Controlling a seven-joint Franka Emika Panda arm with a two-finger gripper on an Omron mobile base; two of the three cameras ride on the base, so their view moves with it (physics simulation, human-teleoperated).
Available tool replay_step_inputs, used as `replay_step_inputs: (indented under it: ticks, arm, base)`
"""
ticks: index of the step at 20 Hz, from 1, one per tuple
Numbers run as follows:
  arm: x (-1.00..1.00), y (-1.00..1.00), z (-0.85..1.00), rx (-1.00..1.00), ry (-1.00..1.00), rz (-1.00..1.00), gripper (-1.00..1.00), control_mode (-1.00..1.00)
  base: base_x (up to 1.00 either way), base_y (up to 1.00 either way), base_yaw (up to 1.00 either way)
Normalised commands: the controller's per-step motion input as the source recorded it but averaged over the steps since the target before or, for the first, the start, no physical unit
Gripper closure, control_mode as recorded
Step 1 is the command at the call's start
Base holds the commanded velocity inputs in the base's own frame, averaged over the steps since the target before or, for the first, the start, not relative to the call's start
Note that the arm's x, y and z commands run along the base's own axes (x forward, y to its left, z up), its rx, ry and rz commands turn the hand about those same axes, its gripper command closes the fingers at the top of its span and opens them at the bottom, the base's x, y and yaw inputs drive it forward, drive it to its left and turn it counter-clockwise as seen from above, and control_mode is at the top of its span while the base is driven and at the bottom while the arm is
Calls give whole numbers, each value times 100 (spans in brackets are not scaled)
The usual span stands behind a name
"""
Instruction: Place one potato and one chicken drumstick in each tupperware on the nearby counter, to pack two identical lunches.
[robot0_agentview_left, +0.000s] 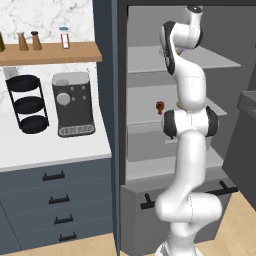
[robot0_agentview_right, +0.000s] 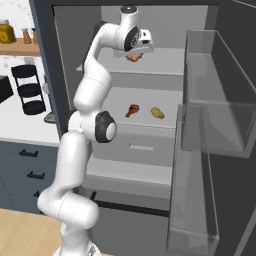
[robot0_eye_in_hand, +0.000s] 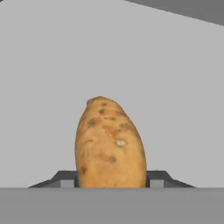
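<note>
An orange-tan speckled potato (robot0_eye_in_hand: 110, 144) stands between my gripper's (robot0_eye_in_hand: 111, 183) two dark fingertips (robot0_eye_in_hand: 65, 180), which are shut on its sides. In the right base view the gripper (robot0_agentview_right: 136, 54) holds this potato (robot0_agentview_right: 134, 58) just above the fridge's upper shelf (robot0_agentview_right: 165, 62). On the middle shelf lie a chicken drumstick (robot0_agentview_right: 132, 110) and a second potato (robot0_agentview_right: 157, 112). The left base view has that drumstick (robot0_agentview_left: 160, 106) beside my arm. The white counter (robot0_agentview_left: 50, 150) lies left of the fridge. The tupperware is out of view.
The fridge door (robot0_agentview_right: 215, 115) stands open at the right with clear bins. A coffee machine (robot0_agentview_left: 73, 105) and a black three-tier rack (robot0_agentview_left: 28, 102) stand on the counter. A wooden shelf (robot0_agentview_left: 50, 52) with bottles hangs above them.
</note>
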Motion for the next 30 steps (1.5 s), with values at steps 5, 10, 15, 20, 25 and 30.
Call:
replay_step_inputs:
  ticks: [5,10,15,20,25,30]
  arm:
    - [-100,30,-54,21,-23,-10,100,-100]
    - [-100,30,-80,17,-28,-11,100,-100]
    - [-100,29,-95,17,-33,-9,100,-100]
    - [-100,15,-23,13,-14,0,100,-100]
    - [-100,21,0,1,1,6,100,-100]
    - [-100,31,-1,0,10,20,100,-100]
  base:
    - [0,0,0]
    - [0,0,0]
    - [0,0,0]
    - [0,0,0]
    - [0,0,0]
    - [0,0,0]
